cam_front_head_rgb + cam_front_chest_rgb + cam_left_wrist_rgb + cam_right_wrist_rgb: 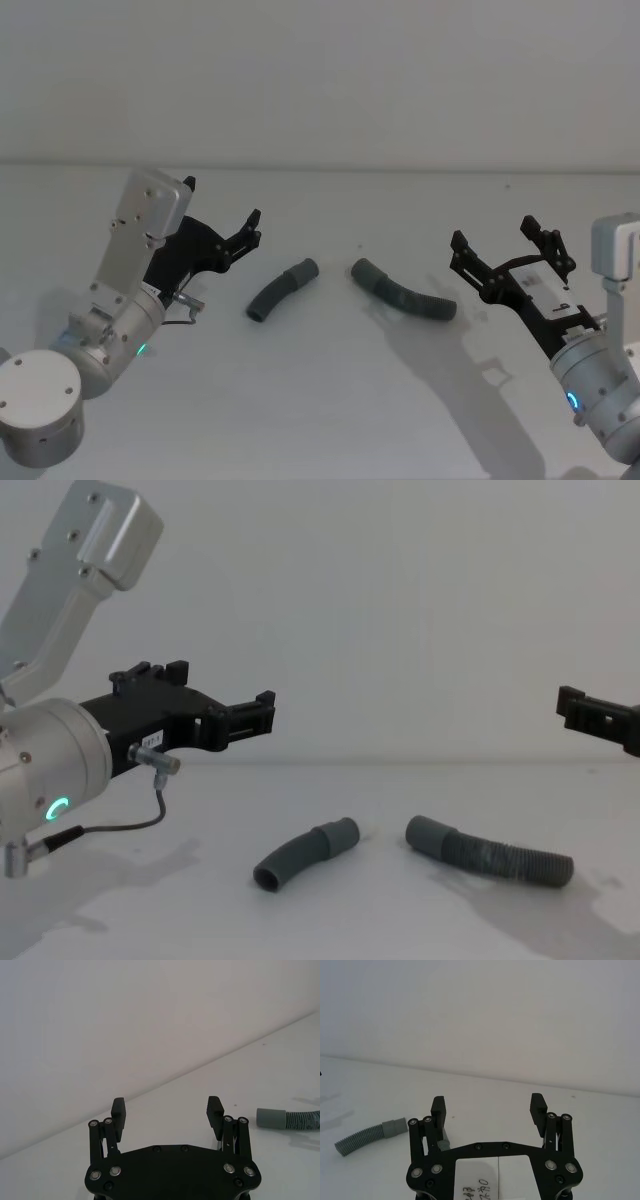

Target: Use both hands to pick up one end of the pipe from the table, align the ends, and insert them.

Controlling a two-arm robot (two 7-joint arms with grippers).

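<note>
- Two hose pieces lie loose on the plain white matte table [330, 415], between the two arms. Neither one is held.
- Short curved dark grey plastic hose piece [272, 298]: left of centre, flat on the table. Its smooth lighter grey cuff [303, 270] is the end nearer the other piece.
- Longer ribbed dark grey corrugated hose piece [415, 298]: right of centre, also flat. Its smooth grey end cuff [364, 270] is turned toward the short piece.
- The two cuffs are near each other but apart, with bare table between them. They are not lined up: in the head view each piece slants away from the gap.
- Left black two-finger gripper [220, 203]: up off the table, to the left of the short piece and clear of it. Fingers are spread wide with nothing between them. A green ring light [58, 806] glows on this arm's wrist.
- Right black two-finger gripper [495, 235]: raised above the table, to the right of the ribbed piece and not touching it. Jaws are fully apart and empty.
- The left wrist view looks past its spread fingers to the ribbed piece's cuff lying farther off.
</note>
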